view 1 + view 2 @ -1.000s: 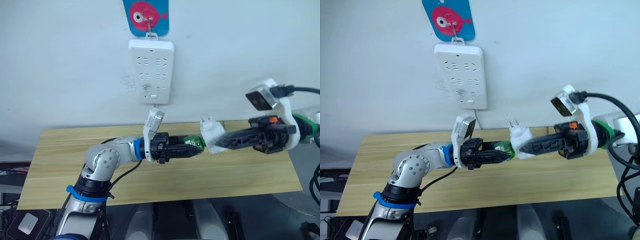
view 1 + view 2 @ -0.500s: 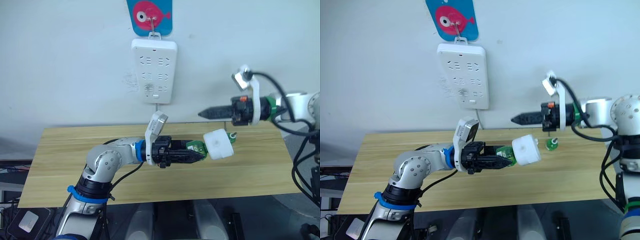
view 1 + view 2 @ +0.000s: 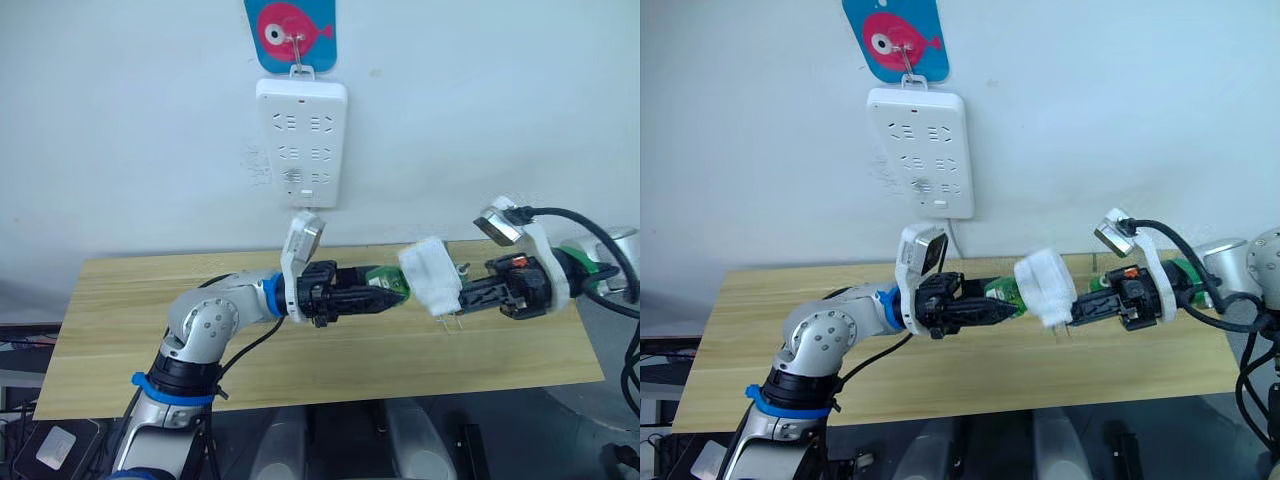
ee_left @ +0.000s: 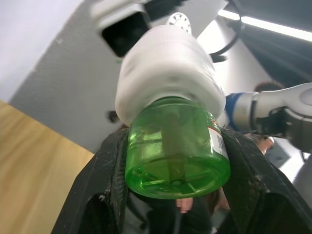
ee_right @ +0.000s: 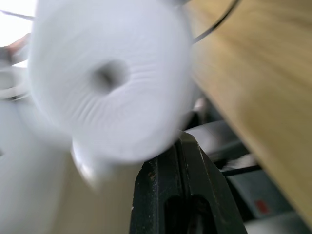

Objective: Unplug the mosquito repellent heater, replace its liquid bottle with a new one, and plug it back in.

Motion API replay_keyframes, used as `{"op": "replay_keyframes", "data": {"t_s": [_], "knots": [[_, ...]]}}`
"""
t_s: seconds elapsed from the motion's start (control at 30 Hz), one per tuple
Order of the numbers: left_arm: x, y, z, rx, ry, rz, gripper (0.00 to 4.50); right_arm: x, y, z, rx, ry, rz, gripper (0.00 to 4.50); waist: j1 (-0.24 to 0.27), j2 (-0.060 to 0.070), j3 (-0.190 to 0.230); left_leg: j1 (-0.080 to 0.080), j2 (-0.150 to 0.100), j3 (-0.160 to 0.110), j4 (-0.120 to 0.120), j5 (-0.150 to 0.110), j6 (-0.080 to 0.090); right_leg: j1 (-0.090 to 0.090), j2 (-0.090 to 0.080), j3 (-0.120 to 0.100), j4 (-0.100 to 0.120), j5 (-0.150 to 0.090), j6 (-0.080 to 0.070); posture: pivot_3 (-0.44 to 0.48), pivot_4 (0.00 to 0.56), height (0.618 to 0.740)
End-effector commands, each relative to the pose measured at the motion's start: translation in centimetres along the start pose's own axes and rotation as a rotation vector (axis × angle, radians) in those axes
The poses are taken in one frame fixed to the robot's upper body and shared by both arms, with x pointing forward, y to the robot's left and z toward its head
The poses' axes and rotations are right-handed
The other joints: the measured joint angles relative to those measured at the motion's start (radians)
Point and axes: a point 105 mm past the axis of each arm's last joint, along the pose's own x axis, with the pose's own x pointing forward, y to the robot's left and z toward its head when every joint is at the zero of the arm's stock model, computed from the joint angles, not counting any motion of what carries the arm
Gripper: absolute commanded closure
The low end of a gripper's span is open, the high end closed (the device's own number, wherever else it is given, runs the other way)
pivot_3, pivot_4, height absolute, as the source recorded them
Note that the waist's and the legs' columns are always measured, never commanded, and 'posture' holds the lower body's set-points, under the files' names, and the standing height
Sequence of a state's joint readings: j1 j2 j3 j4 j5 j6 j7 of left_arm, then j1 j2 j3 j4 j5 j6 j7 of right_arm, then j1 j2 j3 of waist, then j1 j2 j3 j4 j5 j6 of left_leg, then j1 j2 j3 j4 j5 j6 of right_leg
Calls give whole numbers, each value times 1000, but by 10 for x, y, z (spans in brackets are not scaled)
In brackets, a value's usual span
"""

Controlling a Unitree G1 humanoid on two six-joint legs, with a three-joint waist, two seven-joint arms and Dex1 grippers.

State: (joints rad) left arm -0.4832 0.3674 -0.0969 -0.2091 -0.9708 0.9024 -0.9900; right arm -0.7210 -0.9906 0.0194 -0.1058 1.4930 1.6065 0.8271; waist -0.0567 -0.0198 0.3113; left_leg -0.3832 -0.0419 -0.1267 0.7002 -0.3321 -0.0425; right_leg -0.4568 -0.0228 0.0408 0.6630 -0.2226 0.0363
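Left gripper [image 3: 392,293]: nearest of the working parts, reaching out over the table; its two black fingers [image 4: 109,192] pinch the base of the green bottle from both sides.
Green bottle [image 4: 176,148]: held level in the air, its neck end sunk into the heater; a label shows on its side.
Heater [image 3: 430,277]: the small white rounded unit sits on the end of the bottle, above the table and between the two grippers, not plugged in; its two prongs [image 3: 449,323] point downward.
Right gripper [image 3: 472,299]: comes in from the robot's right and meets the heater's far side; its fingers are shut together against the unit.
Table [image 3: 330,368]: pale wood, directly under both arms.
Small green thing [image 3: 463,268]: rests on the table behind the heater, too small to identify.
Power strip [image 3: 301,140]: white, hanging on the wall above and behind, below a blue card with a pink fish [image 3: 291,31].
Step in hand: likely twisting bottle and heater against each other.
Doing it well: keep the left pinch steady and the bottle level, take the heater by its body rather than the prongs, and turn along the bottle's own axis.
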Motion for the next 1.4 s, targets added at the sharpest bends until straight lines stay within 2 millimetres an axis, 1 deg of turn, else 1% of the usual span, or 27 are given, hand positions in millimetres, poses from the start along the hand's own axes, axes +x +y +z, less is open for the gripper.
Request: {"op": "replay_keyframes", "data": {"t_s": [0.03, 0.1, 0.27, 0.43, 0.53, 0.6, 0.67, 0.77, 0.8, 0.87, 0.93, 0.97, 1.03, 1.07, 1.17, 1.27, 1.4], "knots": [[2, 8, -10, -14, 46, 43, 2260, -3, 24, 9, -68, -39, 99, 4474, 0, 0, 0, 0, 0, 0, 0, 0, 0, 0, 0, 0, 0, 0, 0, -124, 285, 740], [2, 7, -10, -13, 53, 39, 2260, -2, 23, 13, -64, -66, 100, 4474, 0, 0, 0, -1, 0, 0, 0, 0, 0, 0, 0, 0, 0, 0, 0, -127, 283, 740], [2, 5, -17, -16, 80, 26, 2260, -2, 30, 22, -47, -122, 136, 4474, -1, 0, 0, 0, 0, 0, 0, 0, 0, 0, 0, 0, 0, 0, 0, -129, 280, 740], [6, -5, -25, -22, 111, -16, 2260, -3, 28, 41, -39, -212, 143, 4474, -3, 0, 0, 0, 0, 1, 0, 0, 0, 0, 0, 0, 0, 0, 0, -128, 275, 740], [5, -5, -26, -21, 114, -16, 2260, -2, 28, 46, -44, -216, 143, 4474, -2, 0, 0, 0, 0, 1, 0, 0, 0, 0, 0, 0, 0, 0, 0, -129, 275, 740], [6, -5, -24, -22, 106, -15, 2260, 0, 28, 41, -49, -194, 124, 4474, -1, 0, 0, -1, 0, 0, 0, 0, 0, 0, 0, 0, 0, 0, 0, -125, 271, 740], [5, -5, -22, -23, 97, -13, 2260, 4, 28, 28, -76, -135, 68, 4474, 2, 0, 0, -1, 0, 0, 0, 0, 0, 0, 0, 0, 0, 0, 0, -125, 271, 740], [1, -4, -19, -25, 95, -8, 2260, 8, 22, 5, -203, -19, -72, 4474, 5, 0, 0, -1, 0, 0, 0, 0, 0, 0, 0, -1, -1, 0, 0, -120, 270, 740], [-2, -5, -18, -30, 95, -8, 2260, 5, 12, 1, -286, 0, -160, 4474, 7, 0, 0, -1, 0, -1, 0, 0, 0, 0, 0, -1, -1, 0, 0, -120, 270, 740], [-8, -8, -17, -45, 99, -11, 2260, -8, -14, -2, -512, 51, -326, 4123, 6, 0, 0, -1, 0, -1, 0, 0, 0, 0, 1, -1, -1, 0, 1, -119, 268, 740], [-14, -11, -18, -58, 117, -20, 2260, -25, -33, -3, -787, 123, -399, 3600, 2, -1, -1, 0, 0, -1, 0, 0, 0, 0, 4, -2, -1, -1, 1, -119, 268, 740], [-17, -13, -19, -65, 128, -23, 2260, -33, -40, -2, -910, 141, -417, 3262, -1, -1, -1, 1, 0, 0, 1, 0, 0, 1, 4, -1, 0, -1, 2, -122, 268, 740], [-22, -15, -22, -67, 153, -18, 2260, -42, -48, 2, -1159, 158, -431, 2545, -5, -1, -1, 3, 0, 3, 1, 0, -1, 1, 4, 1, 0, 0, 2, -128, 268, 740], [-24, -16, -23, -70, 161, -20, 2260, -42, -48, 5, -1277, 160, -423, 2201, -10, -2, -2, 3, 0, 4, 1, 0, -1, 1, 2, 2, 0, 0, 2, -128, 268, 740], [-28, -19, -25, -86, 175, -28, 2260, -32, -45, 7, -1518, 149, -359, 1166, -21, -1, -2, 3, 2, 4, 0, 0, -1, 0, 2, 3, 1, 0, 2, -131, 271, 740], [-31, -19, -25, -93, 188, -30, 2260, -20, -39, 7, -1672, 134, -268, 89, -25, -1, -2, 3, 2, 3, -1, 0, -1, 0, 2, 2, 1, 1, 1, -133, 275, 740], [-31, -18, -23, -95, 207, -39, 2260, 1, -18, 20, -1942, 26, -164, 37, -26, -1, -2, 3, 1, 3, 0, 0, -1, 1, 1, 3, 1, 1, 1, -134, 278, 740]]}}
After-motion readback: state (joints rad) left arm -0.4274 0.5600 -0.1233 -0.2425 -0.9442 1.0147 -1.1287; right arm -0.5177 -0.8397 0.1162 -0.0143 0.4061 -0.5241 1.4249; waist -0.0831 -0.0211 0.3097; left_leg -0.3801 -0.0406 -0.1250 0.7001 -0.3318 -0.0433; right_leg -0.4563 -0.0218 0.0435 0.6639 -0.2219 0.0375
